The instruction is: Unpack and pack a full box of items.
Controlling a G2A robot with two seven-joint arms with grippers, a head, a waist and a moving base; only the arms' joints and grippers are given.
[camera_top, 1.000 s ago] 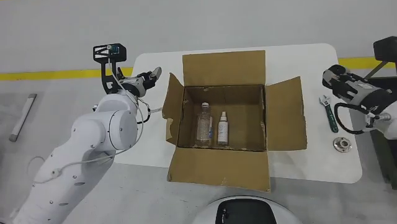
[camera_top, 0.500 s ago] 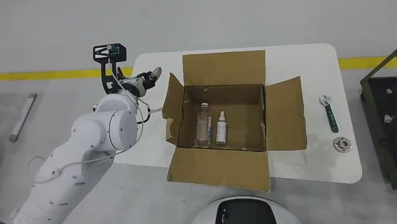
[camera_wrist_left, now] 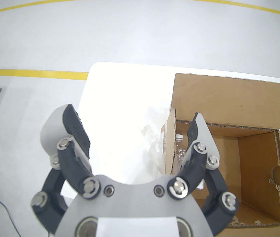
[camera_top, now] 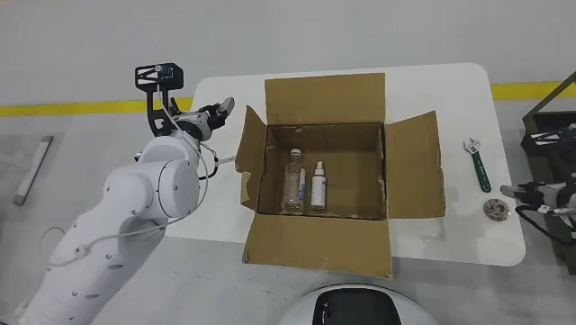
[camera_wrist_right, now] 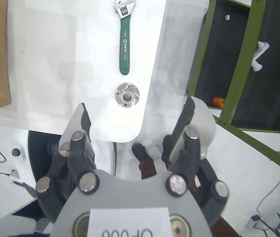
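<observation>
The box (camera_top: 326, 98) stands open at the top with its four flaps folded outward, so nothing blocks entry from above. On its floor a clear bottle (camera_top: 295, 181) and a spray bottle (camera_top: 318, 185) lie side by side, left of centre; the right half of the floor is bare cardboard. The torn left flap (camera_top: 251, 149) tilts up between the left hand (camera_wrist_left: 132, 119) and the box's inside. Right of the box, a wrench (camera_top: 478, 165) and a metal flange (camera_top: 496, 209) lie on the narrow strip of surface (camera_top: 423, 86), near its edge. A green frame (camera_wrist_right: 245, 50) stands just beyond that edge, beside the right hand (camera_wrist_right: 137, 103).
</observation>
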